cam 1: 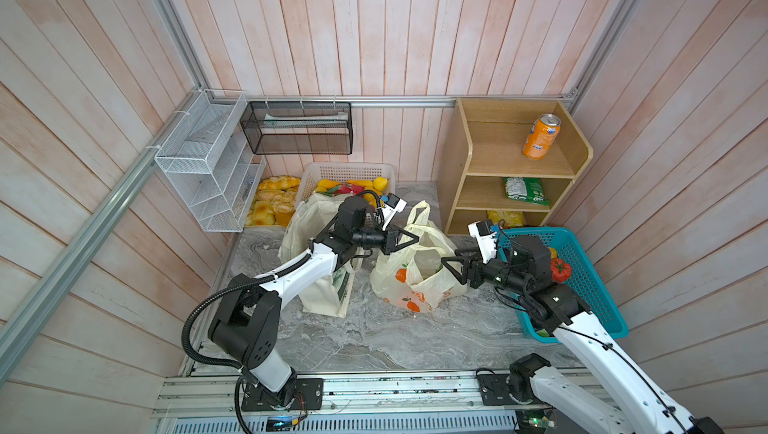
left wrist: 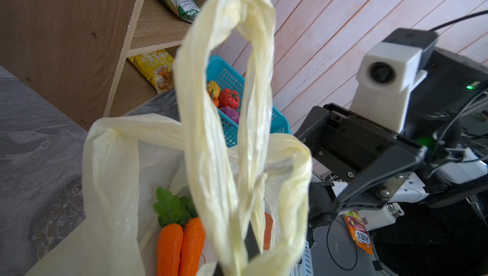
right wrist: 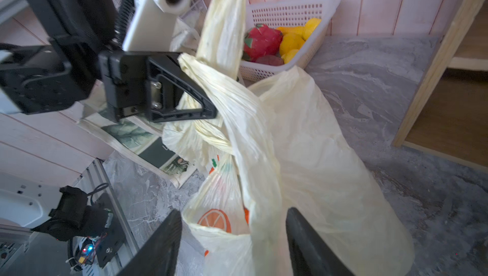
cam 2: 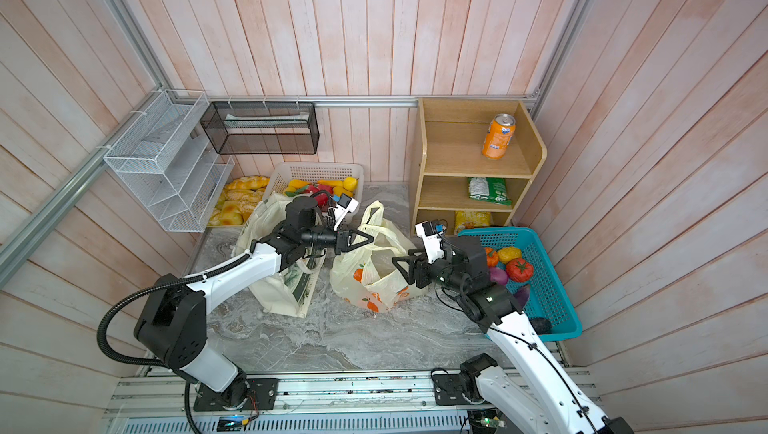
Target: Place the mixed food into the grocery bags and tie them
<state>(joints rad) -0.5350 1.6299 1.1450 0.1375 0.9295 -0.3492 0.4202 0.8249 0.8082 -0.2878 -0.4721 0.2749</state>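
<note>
Plastic bag: a thin pale-yellow plastic bag [cam 1: 415, 282] printed with oranges stands near the middle of the bench [cam 1: 386, 340], with its mouth up and its two loop handles crossing each other.
Inside it: orange toy carrots [left wrist: 169, 248] with green leafy tops lie side by side, clearest in the left wrist view.
Left gripper: the left gripper [cam 1: 417, 237] is above the bag's mouth, its fingers together and pinching one handle loop, which stands upright.
Right gripper: the right gripper [cam 1: 448, 257] is at the bag's right side. Its fingers [right wrist: 166, 237] are apart with a strip of the bag's plastic between them; contact cannot be told.
Cloth tote: a boxy cream cloth tote [cam 1: 320, 299] with green leaf print stands upright just left of the plastic bag, partly under the left arm. Its contents are hidden.
White basket: a white basket [cam 1: 349, 168] at the far edge holds yellow and red toy fruit [right wrist: 261, 41].
Blue basket: a blue basket [cam 1: 602, 290] along the right edge holds a toy tomato [cam 2: 519, 270] among other toy vegetables.
Wooden shelf: a wooden shelf [cam 1: 457, 153] stands at the far right corner. It has an orange soda can [cam 1: 541, 136] on top, a green snack packet [cam 1: 525, 191] on the middle tier and a yellow packet [cam 1: 505, 218] on the lowest.
Far left corner: bread loaves [cam 1: 270, 203] lie here.
Walls: a white wire rack [cam 1: 203, 162] and a black mesh rack [cam 1: 297, 129] hang on pale pink plank walls.
Surface: the bench top is grey marble-patterned.
</note>
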